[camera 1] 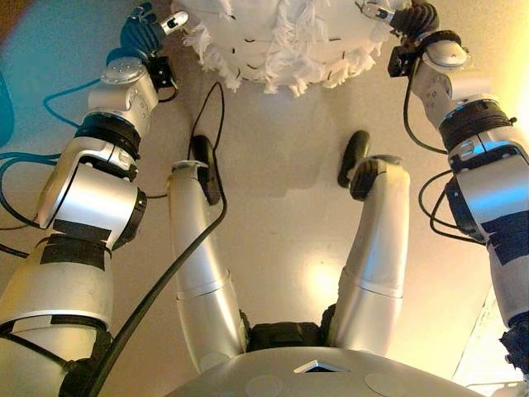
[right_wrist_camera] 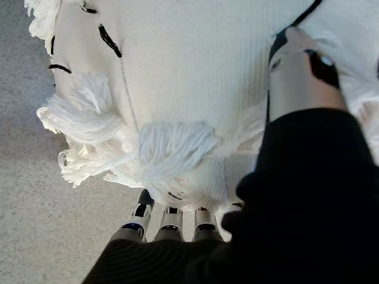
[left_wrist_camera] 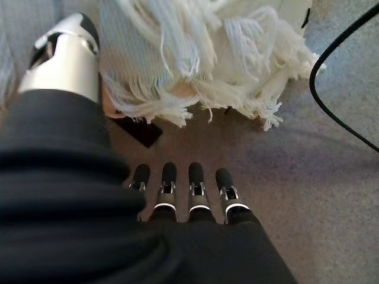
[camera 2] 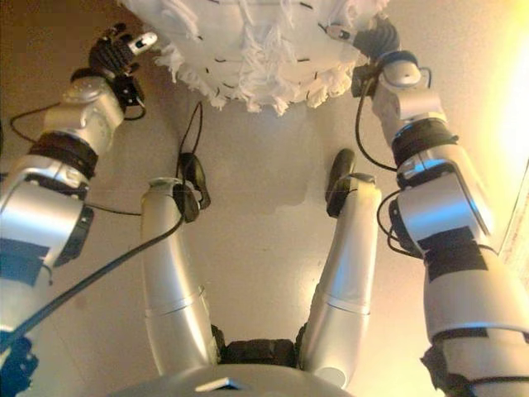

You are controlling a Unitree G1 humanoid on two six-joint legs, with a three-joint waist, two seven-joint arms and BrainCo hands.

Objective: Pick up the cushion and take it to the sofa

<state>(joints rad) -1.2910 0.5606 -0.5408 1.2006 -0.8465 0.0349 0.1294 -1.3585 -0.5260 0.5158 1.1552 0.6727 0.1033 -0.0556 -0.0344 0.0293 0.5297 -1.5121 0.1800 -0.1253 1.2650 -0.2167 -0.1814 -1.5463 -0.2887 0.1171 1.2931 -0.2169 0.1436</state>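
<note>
Pick-up step: white fringed cushion (camera 1: 281,41) on the floor (camera 1: 289,223) between 2 hands, right hand (right_wrist_camera: 177,220) open under its edge, left hand (left_wrist_camera: 189,192) released just beside; next, left must close in.

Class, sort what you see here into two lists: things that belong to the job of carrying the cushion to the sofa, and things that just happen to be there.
Belongs to the job:
- white fringed cushion
- left robot hand, open beside the cushion's fringe
- right robot hand, fingertips under the cushion's edge

Just there:
- floor
- no sofa is in view
</note>
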